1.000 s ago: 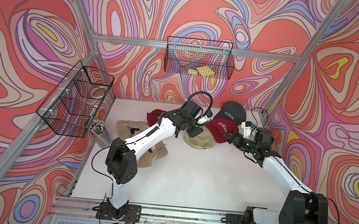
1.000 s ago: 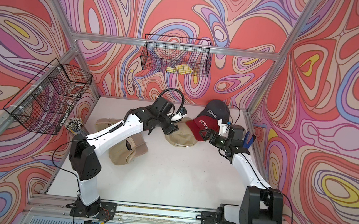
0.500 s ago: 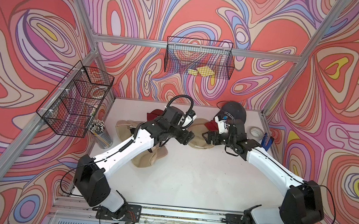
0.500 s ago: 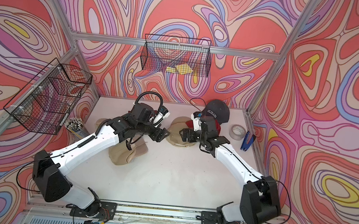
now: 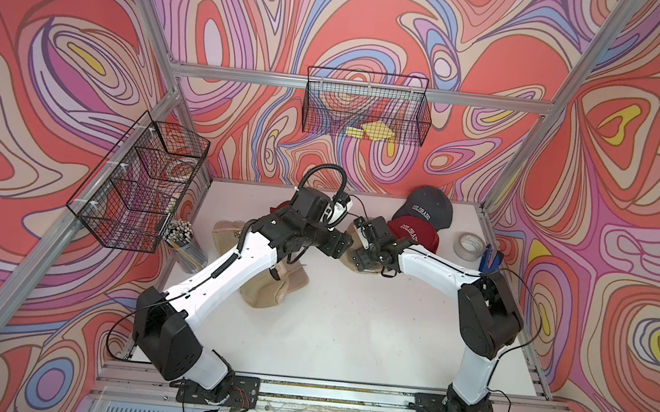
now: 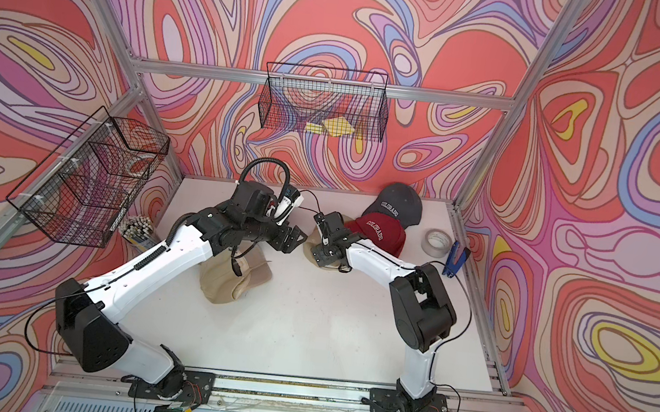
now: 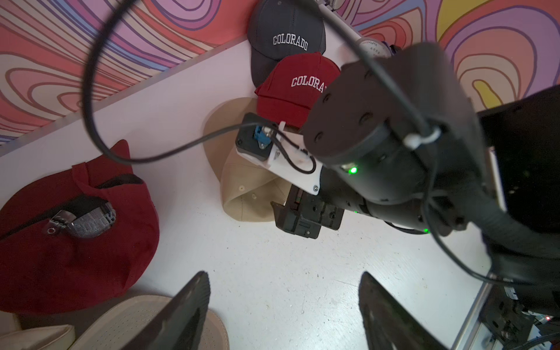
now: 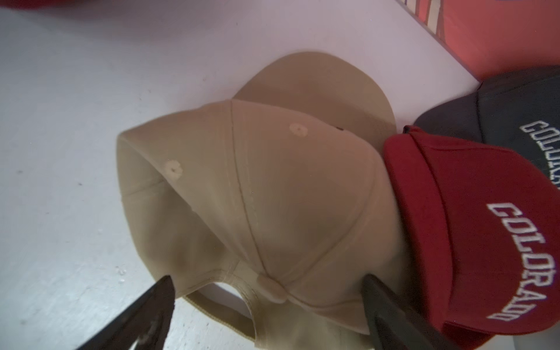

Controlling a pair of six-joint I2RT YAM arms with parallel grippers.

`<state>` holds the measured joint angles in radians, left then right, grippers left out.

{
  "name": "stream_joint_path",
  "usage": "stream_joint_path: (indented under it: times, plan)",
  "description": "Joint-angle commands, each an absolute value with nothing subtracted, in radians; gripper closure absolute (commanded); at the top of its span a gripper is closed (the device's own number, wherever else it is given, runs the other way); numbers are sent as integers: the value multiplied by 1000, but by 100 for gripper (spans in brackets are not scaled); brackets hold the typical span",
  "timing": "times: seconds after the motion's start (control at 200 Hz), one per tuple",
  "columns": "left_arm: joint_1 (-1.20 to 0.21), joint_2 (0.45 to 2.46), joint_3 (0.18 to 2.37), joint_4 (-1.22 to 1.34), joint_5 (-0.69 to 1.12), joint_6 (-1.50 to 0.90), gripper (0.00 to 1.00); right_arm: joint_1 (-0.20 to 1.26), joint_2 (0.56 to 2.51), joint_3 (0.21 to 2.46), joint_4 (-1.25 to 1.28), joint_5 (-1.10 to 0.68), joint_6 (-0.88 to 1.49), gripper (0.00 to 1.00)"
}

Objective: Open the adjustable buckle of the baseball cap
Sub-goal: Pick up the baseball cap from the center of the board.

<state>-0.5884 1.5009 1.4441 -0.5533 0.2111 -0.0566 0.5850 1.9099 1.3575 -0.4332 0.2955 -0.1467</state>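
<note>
Right pincer [image 8: 268, 288]: jaws wide apart, nothing held, one either side of the rear of the tan cap [image 8: 272, 181]. The cap sits crown up toward the back of the counter [image 5: 348, 334]. Its rear strap [image 8: 218, 309] shows as a loop under the back opening. The buckle itself I cannot see.

Left pincer [image 7: 285, 278]: also wide open and empty, over bare counter close by.

Risks, as I judge them:
- If I close the right pincer here, it takes crown cloth, not strap. The cap crumples and the buckle stays shut
- Nothing pins the cap, so a one-sided pull would only slide it
- The red COLORADO cap [image 8: 469, 227] lies against the tan cap's side, with the grey COLORADO cap [image 8: 515, 106] touching behind. Any drag carries both along
- The two wrists are near each other, so a sideways correction could knock them together

Around:
- A dark red cap [image 7: 75, 257] near the left pincer shows its metal buckle [image 7: 59, 222] plainly. It is easy to take for the target
- More tan caps [image 5: 273, 289] lie under the left forearm, which could snag them
- The tape roll [image 5: 467, 245] and stapler [image 5: 490, 259] are at the counter's right edge, well apart
</note>
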Motion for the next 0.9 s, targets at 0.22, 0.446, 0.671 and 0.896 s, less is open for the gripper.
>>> stream_joint_path:
  times: [0.22, 0.446, 0.671, 0.896]
  plan:
    - [-546, 1456, 1376, -541, 229, -58, 22, 602, 1975, 1363, -261, 572, -222, 22]
    - [-529, 1454, 1382, -546, 225, -67, 22, 601, 1876, 1291, -143, 458, -225, 55]
    - [-522, 1434, 1371, -554, 219, -47, 22, 602, 1817, 1294, -139, 359, -208, 100]
    - [-483, 1440, 1379, -555, 275, 4, 20, 601, 1679, 1327, -232, 205, -145, 100]
